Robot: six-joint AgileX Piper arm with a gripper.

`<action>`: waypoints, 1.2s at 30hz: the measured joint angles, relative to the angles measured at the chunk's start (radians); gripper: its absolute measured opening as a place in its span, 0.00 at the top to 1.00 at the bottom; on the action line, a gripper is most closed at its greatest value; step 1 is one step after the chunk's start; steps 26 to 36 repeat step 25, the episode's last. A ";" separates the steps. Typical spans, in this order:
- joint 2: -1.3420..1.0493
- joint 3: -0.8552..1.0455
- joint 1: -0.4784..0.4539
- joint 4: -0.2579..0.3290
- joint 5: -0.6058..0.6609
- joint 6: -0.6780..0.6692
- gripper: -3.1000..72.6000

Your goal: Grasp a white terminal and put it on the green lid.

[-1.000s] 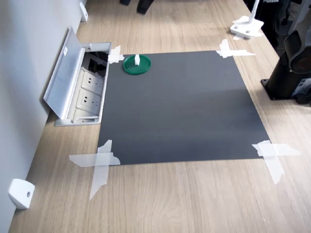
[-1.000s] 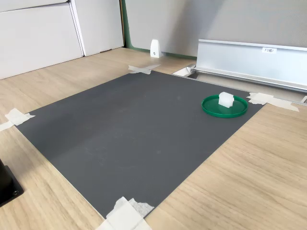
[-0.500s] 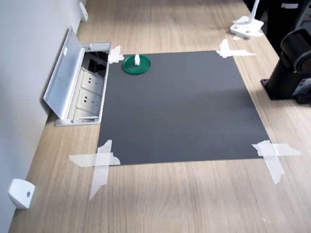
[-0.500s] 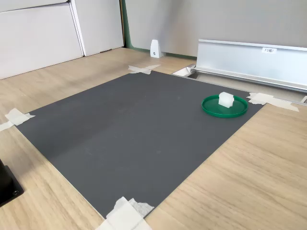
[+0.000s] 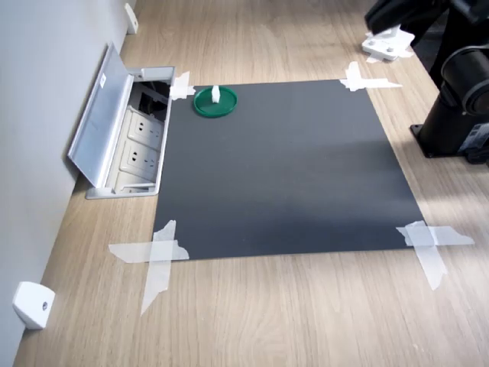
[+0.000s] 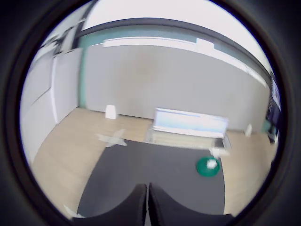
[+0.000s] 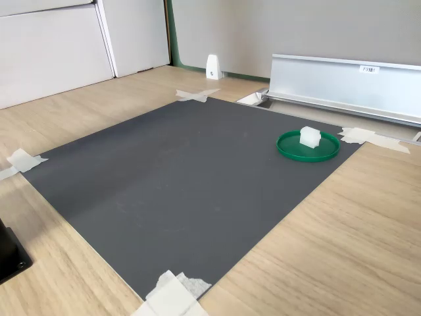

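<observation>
The white terminal [image 5: 216,94] stands on the green lid [image 5: 205,108], which lies at the far left corner of the black mat in the first exterior view. In the second exterior view the white terminal [image 7: 310,137] sits slightly off the middle of the green lid [image 7: 309,156]. The wrist view shows the lid [image 6: 202,168] and the terminal [image 6: 211,164] small and far off. My gripper [image 6: 147,207] is shut and holds nothing, high beyond the mat's far right corner in the first exterior view. A dark part of the arm [image 5: 401,11] shows at the first exterior view's top right.
A black mat [image 5: 290,168] is taped to the wooden table at its corners. An open socket box [image 5: 130,141] with a raised metal flap lies beside the lid. The arm's base [image 5: 458,115] stands at the first exterior view's right. A white wedge [image 5: 32,304] sits by the wall.
The arm has swung into the first exterior view's top right, over the white stand there. The lid and the terminal have not moved.
</observation>
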 joint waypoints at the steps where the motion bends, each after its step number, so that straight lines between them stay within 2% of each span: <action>1: -0.024 0.029 -0.021 -0.029 -0.010 0.053 0.97; 4: -0.081 0.098 -0.071 -0.084 -0.030 0.194 0.97; 7: -0.152 0.148 -0.086 -0.089 -0.039 0.239 0.97; 11: -0.259 0.201 -0.089 -0.092 -0.047 0.253 0.97; 16: -0.330 0.250 -0.096 -0.122 -0.079 0.253 0.97; 23: -0.367 0.342 -0.096 -0.137 -0.095 0.253 0.97; 36: -0.367 0.349 -0.096 -0.138 -0.096 0.253 0.97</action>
